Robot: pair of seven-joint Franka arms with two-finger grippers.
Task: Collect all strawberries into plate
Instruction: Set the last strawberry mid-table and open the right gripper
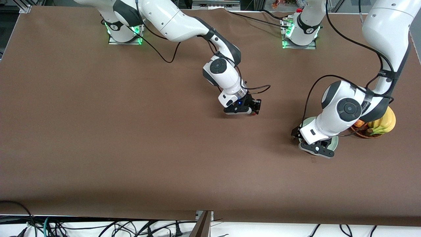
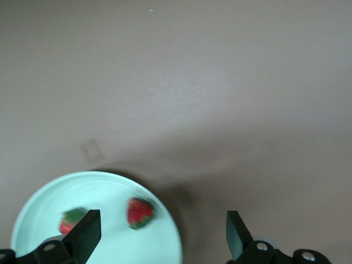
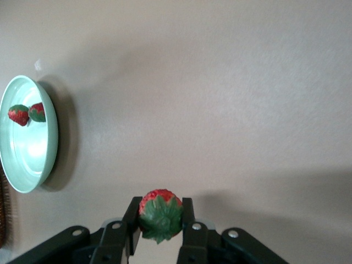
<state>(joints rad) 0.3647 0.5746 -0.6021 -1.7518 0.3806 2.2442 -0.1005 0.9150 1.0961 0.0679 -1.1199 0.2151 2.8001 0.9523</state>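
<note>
My right gripper (image 1: 256,110) hangs over the bare middle of the table, shut on a strawberry (image 3: 160,214) with its green top toward the wrist camera; a bit of its red shows in the front view (image 1: 253,114). The mint-green plate (image 1: 335,143) lies toward the left arm's end of the table, mostly hidden there under my left gripper (image 1: 315,148). In the left wrist view the plate (image 2: 110,192) holds two strawberries (image 2: 139,213) (image 2: 70,220). My left gripper (image 2: 160,236) is open and empty above the plate's edge. The right wrist view also shows the plate (image 3: 27,159) with both berries (image 3: 18,114).
A brown wicker basket (image 1: 363,133) with bananas (image 1: 383,123) and other fruit stands right beside the plate, toward the left arm's end, partly under the left arm. Cables hang along the table's near edge.
</note>
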